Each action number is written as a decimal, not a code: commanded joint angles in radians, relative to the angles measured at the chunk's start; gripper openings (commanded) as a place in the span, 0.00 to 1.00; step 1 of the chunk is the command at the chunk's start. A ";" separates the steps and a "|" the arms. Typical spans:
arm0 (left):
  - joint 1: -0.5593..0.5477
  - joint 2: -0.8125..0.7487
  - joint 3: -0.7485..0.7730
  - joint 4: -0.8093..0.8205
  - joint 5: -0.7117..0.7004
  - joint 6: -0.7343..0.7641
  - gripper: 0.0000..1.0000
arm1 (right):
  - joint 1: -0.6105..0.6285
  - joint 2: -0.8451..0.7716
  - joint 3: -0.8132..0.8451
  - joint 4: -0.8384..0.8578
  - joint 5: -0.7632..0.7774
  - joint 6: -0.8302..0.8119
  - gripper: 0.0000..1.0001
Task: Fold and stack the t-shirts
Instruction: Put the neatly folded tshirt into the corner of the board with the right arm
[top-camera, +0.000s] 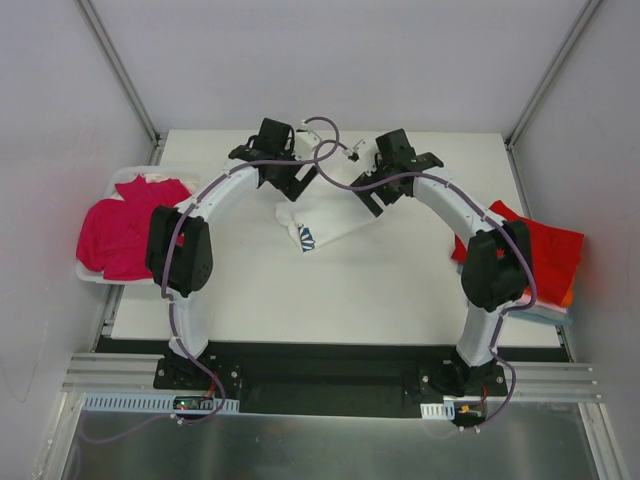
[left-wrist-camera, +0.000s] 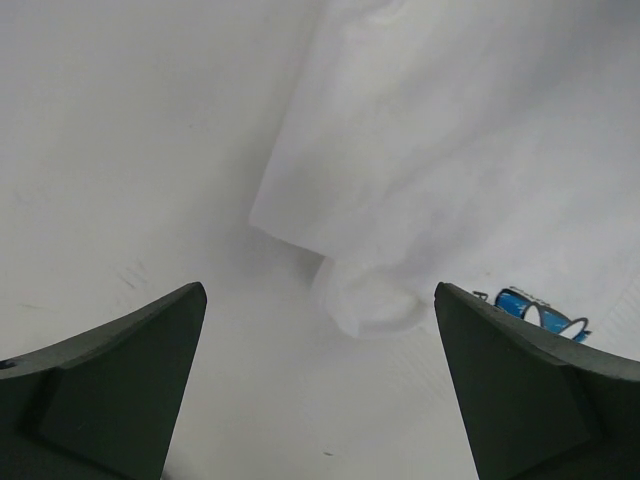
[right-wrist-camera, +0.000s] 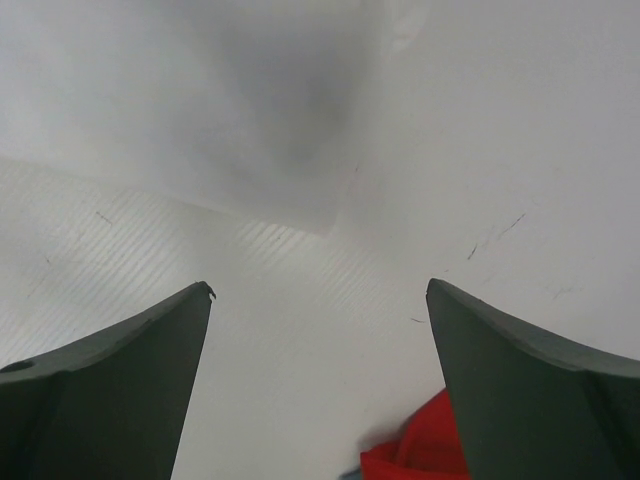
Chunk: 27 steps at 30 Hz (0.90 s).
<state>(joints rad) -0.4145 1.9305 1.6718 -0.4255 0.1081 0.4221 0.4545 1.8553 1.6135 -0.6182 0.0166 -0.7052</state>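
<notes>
A white desk (top-camera: 250, 300) fills the workspace, with two robot arms arching in from its near edge. The arms meet over a white t-shirt (top-camera: 335, 222) near the middle of the desk, which serves as the reference point here.

Well to the left of the white t-shirt, a loose heap of magenta t-shirts (top-camera: 120, 235) spills over a white tray (top-camera: 92, 274) at the desk's edge. They look unfolded, so that work seems to remain.

Well to the right of the white t-shirt, a red t-shirt (top-camera: 545, 250) lies flat on top of a stack at the desk's edge. An orange edge (top-camera: 568, 296) and a light-blue edge (top-camera: 545, 312) show beneath it. This looks like the finished pile.

The white t-shirt lies mostly flat in a broad, roughly four-sided shape, bunched at its left edge, with a bit of blue print at its near end. By the look of it, the fold is only partly made, and it has not yet joined the stack.

The left end effector (left-wrist-camera: 320, 290) hangs just above the white t-shirt's left edge, spread wide and holding nothing. The right end effector (right-wrist-camera: 320, 288) hangs over the shirt's right side, also spread and empty.
</notes>
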 joint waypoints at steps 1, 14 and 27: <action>0.025 0.010 0.058 -0.016 -0.067 -0.049 0.99 | -0.014 0.004 0.040 0.032 -0.020 0.046 0.93; 0.045 -0.088 -0.064 -0.009 -0.188 -0.022 0.99 | -0.066 -0.306 -0.243 -0.047 0.474 0.012 0.95; 0.062 -0.195 -0.190 0.014 -0.176 0.004 0.99 | -0.336 -0.588 -0.270 -0.348 0.375 0.085 0.96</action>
<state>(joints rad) -0.3584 1.8008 1.5078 -0.4236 -0.0616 0.4080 0.2066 1.3014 1.3384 -0.8467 0.4278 -0.6624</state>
